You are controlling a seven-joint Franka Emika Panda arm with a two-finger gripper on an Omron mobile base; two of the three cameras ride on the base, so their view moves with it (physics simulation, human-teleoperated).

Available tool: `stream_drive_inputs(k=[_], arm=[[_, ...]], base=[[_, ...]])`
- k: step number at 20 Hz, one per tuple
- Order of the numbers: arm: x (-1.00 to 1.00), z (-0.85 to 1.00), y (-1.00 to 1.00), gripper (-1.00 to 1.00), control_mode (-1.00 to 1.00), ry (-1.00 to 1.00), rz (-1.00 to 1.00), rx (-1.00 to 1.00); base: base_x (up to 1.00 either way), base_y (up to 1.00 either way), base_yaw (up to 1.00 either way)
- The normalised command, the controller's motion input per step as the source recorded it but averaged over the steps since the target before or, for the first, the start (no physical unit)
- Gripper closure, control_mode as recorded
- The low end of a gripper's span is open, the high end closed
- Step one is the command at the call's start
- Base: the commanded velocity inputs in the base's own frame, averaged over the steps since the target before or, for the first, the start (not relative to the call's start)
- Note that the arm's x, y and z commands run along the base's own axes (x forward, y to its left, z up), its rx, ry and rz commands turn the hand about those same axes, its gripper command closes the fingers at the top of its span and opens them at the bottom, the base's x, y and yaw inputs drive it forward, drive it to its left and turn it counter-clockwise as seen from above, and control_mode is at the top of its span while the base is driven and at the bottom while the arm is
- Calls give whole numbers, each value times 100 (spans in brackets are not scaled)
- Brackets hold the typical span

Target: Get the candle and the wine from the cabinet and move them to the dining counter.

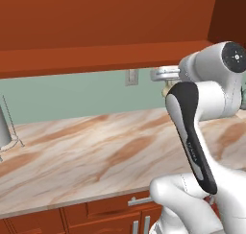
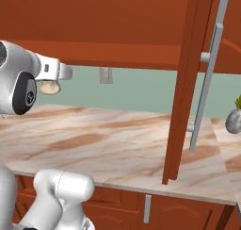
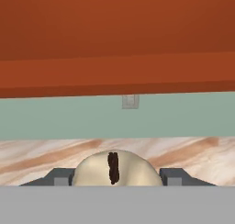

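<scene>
The candle, cream with a dark wick, sits between my gripper's two dark fingertips, and the gripper is shut on it. It hangs in the air above the wall counter, just below the reddish-brown cabinet. From the right base view the candle peeks out under my hand. In the left base view a sliver of the candle shows behind the forearm. The cabinet's open door with its silver bar handle hangs to the right. The wine and the dining counter are out of view.
The marble wall counter runs below, backed by a green wall with an outlet. A wire paper-towel stand stands at far left. A small vase with a green sprig sits far right. Base cabinets lie beneath.
</scene>
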Motion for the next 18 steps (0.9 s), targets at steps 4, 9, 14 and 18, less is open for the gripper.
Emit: stream_drive_inputs(k=[4,9,14,18], arm=[[-50,0,-18,100,-100,0,0,3],[-33,0,-16,100,-100,0,0,0],[-16,0,0,100,100,0,0,0],[0,0,0,100,100,0,0,0]], base=[[0,0,0],[0,0,0],[-53,0,2],[-100,56,31]])
